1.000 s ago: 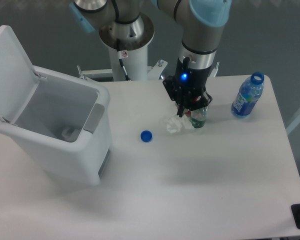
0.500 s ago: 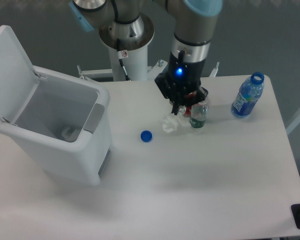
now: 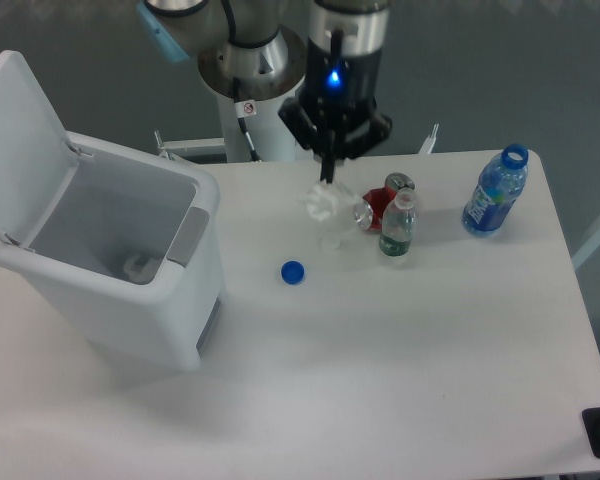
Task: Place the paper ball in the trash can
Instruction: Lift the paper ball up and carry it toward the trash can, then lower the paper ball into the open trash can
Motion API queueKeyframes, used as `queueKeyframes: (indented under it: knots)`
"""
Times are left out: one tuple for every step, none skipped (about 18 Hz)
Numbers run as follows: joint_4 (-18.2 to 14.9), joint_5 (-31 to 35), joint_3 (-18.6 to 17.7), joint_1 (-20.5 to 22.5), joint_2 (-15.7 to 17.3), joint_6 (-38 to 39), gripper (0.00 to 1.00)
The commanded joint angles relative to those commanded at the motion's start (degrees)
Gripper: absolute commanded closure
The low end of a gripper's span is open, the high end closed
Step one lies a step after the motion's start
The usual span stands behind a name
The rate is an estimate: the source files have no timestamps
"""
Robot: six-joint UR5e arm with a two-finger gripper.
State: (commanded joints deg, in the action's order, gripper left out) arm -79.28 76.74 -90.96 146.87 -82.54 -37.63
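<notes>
Holding, in my black two-finger gripper: one small crumpled white paper ball, fingers clamped on it, raised off the table. Large white rectangular plastic trash can: lid open, well apart to one side.

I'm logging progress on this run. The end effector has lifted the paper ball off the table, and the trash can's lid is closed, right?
Not quite. The end effector does hold the paper ball above the table, but the trash can has its lid flipped open, not closed; the camera view shows the bin's interior.
</notes>
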Motion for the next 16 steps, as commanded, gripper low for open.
queueKeyframes:
  knots:
    - [0.0, -1.1, 0.0, -0.2, 0.6, 2.2, 1.0]
    - [0.1, -2.5, 0.0, -0.2, 1.1, 4.5, 1.0]
    - [0.2, -3.8, -0.1, -0.2, 1.8, 6.1, 1.0]
    - [0.2, -4.4, -0.1, -0.3, 2.5, 7.0, 1.0]
    - [0.2, -4.9, -0.3, -0.4, 3.1, 7.4, 1.0]
    - [0.2, -5.7, -0.5, -0.8, 3.6, 7.6, 1.0]
    - [0.2, -6.2, -0.8, -1.1, 3.7, 7.9, 1.0]
    - [0.1, -6.3, -0.8, -1.7, 4.0, 8.6, 1.0]
    - [0.0, -6.3, -1.0, -2.6, 4.1, 8.6, 1.0]
    - [0.0, -6.2, -1.0, -4.1, 4.1, 8.6, 1.0]
    - [0.3, -6.2, -0.7, -5.2, 4.1, 8.8, 1.0]
    - [0.4, -6.5, -0.7, -5.7, 4.1, 8.9, 1.0]
    - [0.4, -6.7, -0.7, -6.4, 4.1, 9.1, 1.0]
    - [0.4, -7.1, -0.7, -7.2, 4.1, 9.1, 1.0]
    - [0.5, -7.7, -0.7, -7.7, 3.9, 9.1, 1.0]
    - [0.5, -8.1, -0.8, -8.3, 3.7, 9.0, 1.0]
